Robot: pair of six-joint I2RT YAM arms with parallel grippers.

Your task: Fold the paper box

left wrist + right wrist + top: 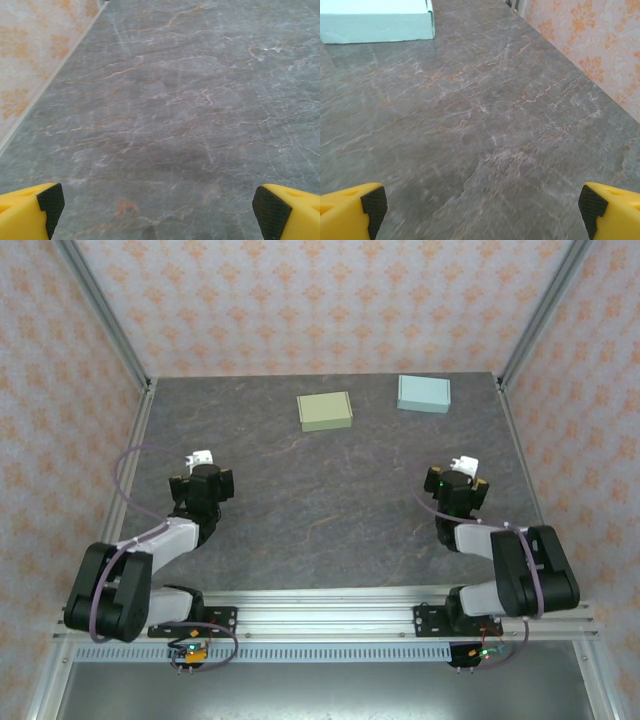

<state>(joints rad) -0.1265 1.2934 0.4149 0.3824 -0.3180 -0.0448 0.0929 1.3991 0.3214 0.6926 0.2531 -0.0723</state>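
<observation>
Two paper boxes lie near the far edge of the counter (pixel 330 500): a pale green box (pixel 325 411) about midway along that edge and a light blue box (pixel 423 393) beside it, nearer the far right corner. They are close but not touching, and I cannot tell which one is meant for folding. Both look low and flat, with no flap visibly raised. The right gripper (pixel 465 464) hovers over the right half of the counter, well short of the light blue box, whose near wall shows at the top left of the right wrist view. Its jaws are spread wide with nothing between them. The left gripper (pixel 203 458) hangs over the left half, well apart from both boxes, likewise spread and empty. The main risk is probably sliding. A light paper box on this smooth counter gives little to catch, so a push or a pinch at one edge could skate it toward the far edge instead of bending a panel. Lifting a flap with one arm while the other does not pin the box could drag the whole thing. Too hard a squeeze might crease the paper off its fold lines. Both arms reaching for the same small box could crowd each other.
</observation>
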